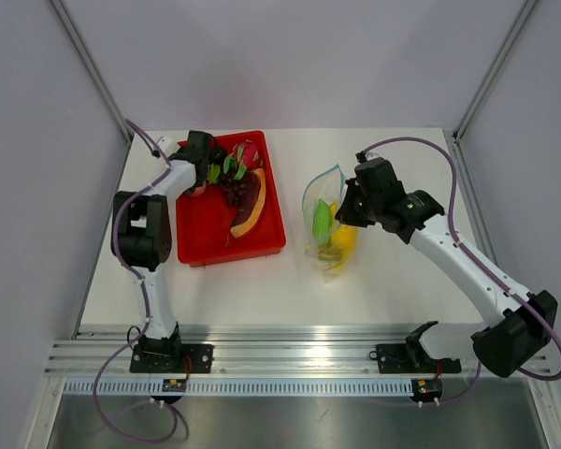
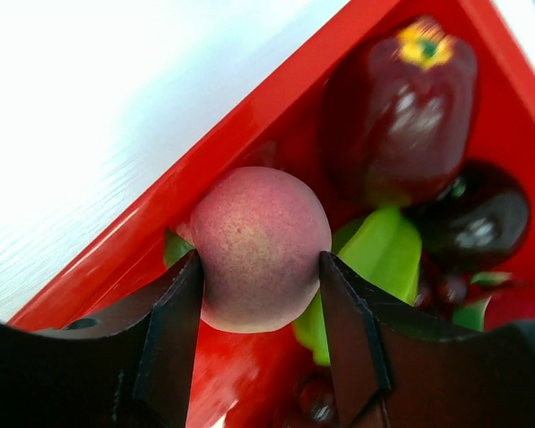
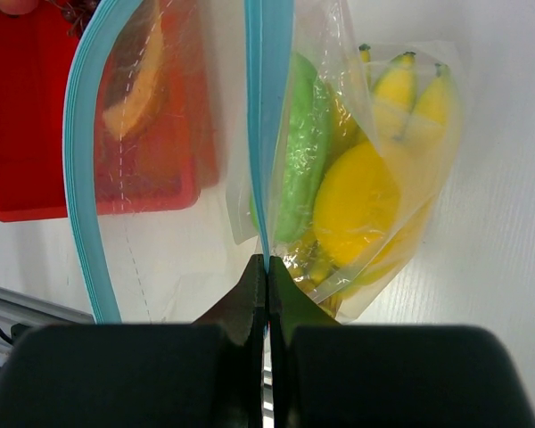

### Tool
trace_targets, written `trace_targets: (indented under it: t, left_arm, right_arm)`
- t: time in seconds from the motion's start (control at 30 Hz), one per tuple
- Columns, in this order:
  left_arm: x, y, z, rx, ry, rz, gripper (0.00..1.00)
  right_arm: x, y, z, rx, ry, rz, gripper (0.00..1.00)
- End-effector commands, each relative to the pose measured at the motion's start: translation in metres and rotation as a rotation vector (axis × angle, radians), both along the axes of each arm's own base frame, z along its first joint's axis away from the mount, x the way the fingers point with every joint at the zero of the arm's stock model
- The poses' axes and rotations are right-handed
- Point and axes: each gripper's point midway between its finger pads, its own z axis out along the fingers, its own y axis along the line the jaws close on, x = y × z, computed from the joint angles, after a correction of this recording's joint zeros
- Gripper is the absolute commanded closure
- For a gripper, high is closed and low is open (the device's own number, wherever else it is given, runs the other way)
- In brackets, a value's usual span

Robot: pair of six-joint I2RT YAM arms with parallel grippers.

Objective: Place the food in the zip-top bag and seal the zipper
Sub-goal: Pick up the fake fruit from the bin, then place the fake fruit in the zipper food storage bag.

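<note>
Left fingers (image 2: 174, 312): both pads bear on opposite flanks of the pink peach (image 2: 260, 223). The left gripper (image 2: 259, 267) is clenched on it, low against the wall of the red tray (image 2: 250, 125). A dark red fruit (image 2: 401, 98) and a green piece (image 2: 383, 254) lie just beside it, toward the upper right of the left wrist view.

Right gripper (image 3: 266, 267): fingers pressed tight on one lip of the zipper (image 3: 269, 107). The other lip bows out to the left of that view, so the mouth stands open.

Step in hand, as I judge it: carry the peach to the bag.
- Lift straight up first; you need to clear the tray wall and not drag the neighbours
- The peach is round and smooth, held across its widest part, so move slowly or it may squirt out
- Hold the pinched lip steady and drop the fruit through the open loop, not onto the strip

The zip-top bag (image 1: 325, 220) lies on the table, mid-frame in the top view, right of the tray and apart from it. Its long axis runs roughly top to bottom of the frame. The mouth points to the upper edge, and the banana bunch (image 3: 410, 89) and yellow citrus (image 3: 357, 205) are settled at the lower end
</note>
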Motion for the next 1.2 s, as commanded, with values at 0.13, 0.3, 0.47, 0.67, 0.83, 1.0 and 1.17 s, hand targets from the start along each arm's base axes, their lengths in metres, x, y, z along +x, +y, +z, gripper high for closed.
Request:
trace_targets:
  t: [0.13, 0.3, 0.47, 0.67, 0.83, 1.0, 1.17]
  left_arm:
    - [-0.037, 0.005, 0.073, 0.014, -0.114, -0.050, 0.78]
    - [-0.069, -0.023, 0.088, -0.022, -0.124, -0.181, 0.78]
    - [-0.097, -0.060, 0.121, -0.044, -0.223, -0.326, 0.78]
    - [-0.131, -0.101, 0.157, -0.076, -0.297, -0.516, 0.81]
    - [-0.159, -0.140, 0.172, -0.121, -0.360, -0.634, 0.80]
    - [-0.173, -0.164, 0.191, -0.162, -0.403, -0.734, 0.80]
    - [-0.189, -0.203, 0.223, -0.164, -0.447, -0.912, 0.75]
  right_arm:
    - [-0.005, 0.001, 0.027, 0.058, -0.065, 0.006, 1.00]
    - [-0.007, 0.002, 0.028, 0.080, -0.072, 0.008, 1.00]
    - [-0.008, 0.003, 0.023, 0.084, -0.059, 0.007, 1.00]
    - [-0.012, 0.002, 0.020, 0.092, -0.058, 0.004, 1.00]
    - [-0.011, 0.002, 0.018, 0.092, -0.058, 0.000, 1.00]
    - [-0.008, 0.006, 0.017, 0.101, -0.049, 0.008, 1.00]
    - [-0.005, 0.010, 0.013, 0.105, -0.041, 0.007, 1.00]
